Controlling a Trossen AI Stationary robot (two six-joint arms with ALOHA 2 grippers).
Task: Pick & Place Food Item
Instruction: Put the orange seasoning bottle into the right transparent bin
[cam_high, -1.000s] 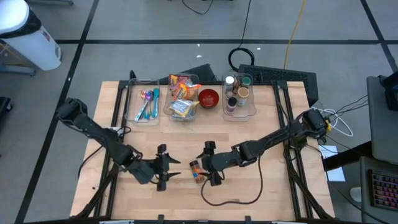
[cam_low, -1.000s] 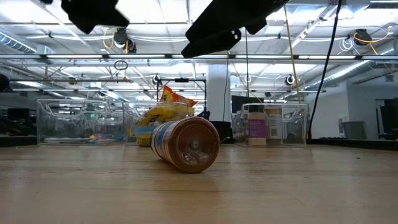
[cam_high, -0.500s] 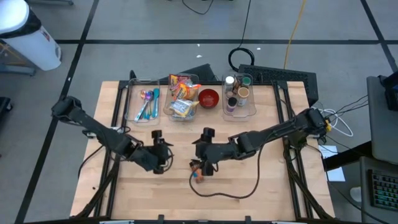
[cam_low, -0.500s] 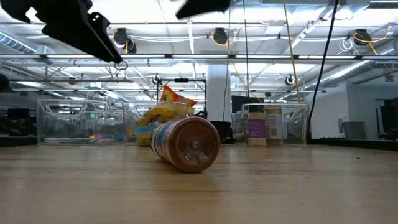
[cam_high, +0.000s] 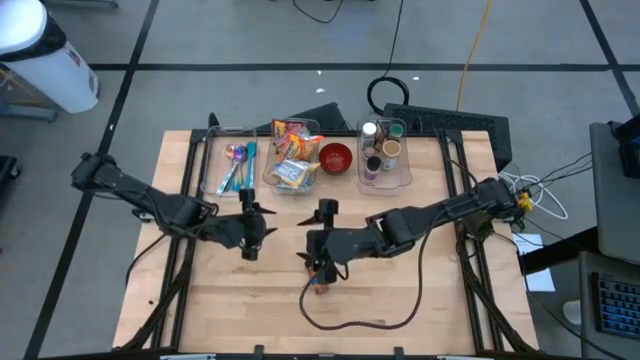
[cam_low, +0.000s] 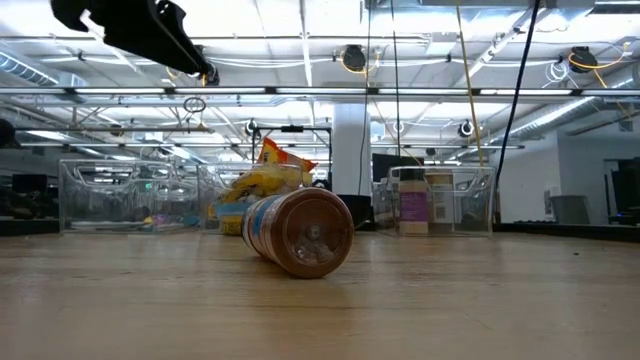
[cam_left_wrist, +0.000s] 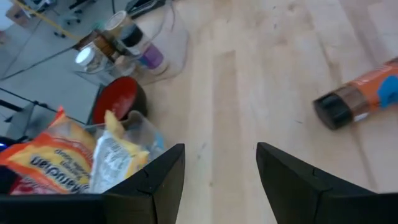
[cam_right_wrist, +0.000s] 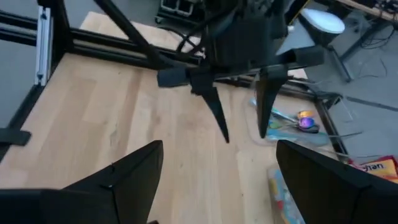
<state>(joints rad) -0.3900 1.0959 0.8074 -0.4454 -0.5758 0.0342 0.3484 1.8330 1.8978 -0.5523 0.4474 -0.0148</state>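
Note:
A brown spice bottle (cam_low: 298, 232) with an orange label lies on its side on the wooden table, its lid end toward the far edge. In the left wrist view the bottle (cam_left_wrist: 360, 93) is off to one side of the fingers. From above, the bottle (cam_high: 318, 284) shows partly under my right gripper (cam_high: 314, 240), which hangs open well above it. My left gripper (cam_high: 258, 226) is open too, raised over the table to the left of the bottle, and shows at the top of the low view (cam_low: 150, 30). Neither gripper holds anything.
Along the far edge stand a clear bin of spoons (cam_high: 235, 165), a bin of snack packets (cam_high: 292, 160), a red bowl (cam_high: 335, 157) and a bin of jars (cam_high: 383, 155). A black cable (cam_high: 360, 320) loops on the table near the front edge.
My right gripper has risen from beside the bottle. My right gripper has gone up out of the low view. My left gripper has moved toward the far edge and rolled about its own axis. The bottle has stayed where it lay. Both grippers have stayed open.

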